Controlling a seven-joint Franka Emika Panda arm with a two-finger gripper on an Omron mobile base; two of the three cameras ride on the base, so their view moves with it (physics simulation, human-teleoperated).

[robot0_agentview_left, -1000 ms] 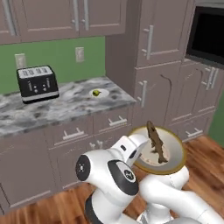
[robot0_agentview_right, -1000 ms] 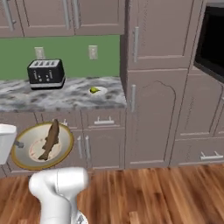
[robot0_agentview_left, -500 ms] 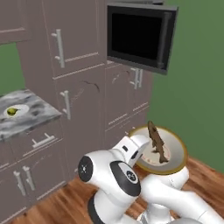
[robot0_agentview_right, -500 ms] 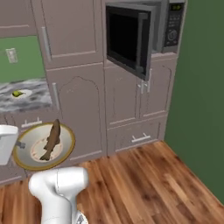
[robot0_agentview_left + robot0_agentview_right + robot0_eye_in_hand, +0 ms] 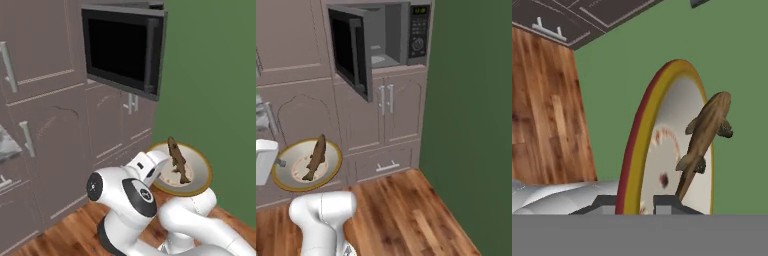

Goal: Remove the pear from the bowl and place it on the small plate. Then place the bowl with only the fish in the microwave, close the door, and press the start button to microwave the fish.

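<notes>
My gripper (image 5: 159, 171) is shut on the rim of the bowl (image 5: 199, 175), holding it in the air in front of the base. The slender brown fish (image 5: 177, 160) lies in the bowl and nothing else is in it. In the hand view the gold rim of the bowl (image 5: 637, 145) sits between the tips of my gripper (image 5: 635, 202), with the fish (image 5: 704, 135) beside it. The microwave (image 5: 418, 32) is set into the cabinets ahead, and its door (image 5: 348, 50) stands swung open on a grey cavity. The pear and the small plate are out of view.
Mauve cabinet doors (image 5: 401, 107) and a drawer (image 5: 386, 165) sit under the microwave. A green wall (image 5: 471, 125) rises close on the right. The floor (image 5: 406, 220) is wood planks. A corner of the stone counter (image 5: 7, 145) shows at the far left.
The whole picture has swung from the counter and toaster to the microwave and green wall, so the base has moved. The bowl with the fish stays held the same way.
</notes>
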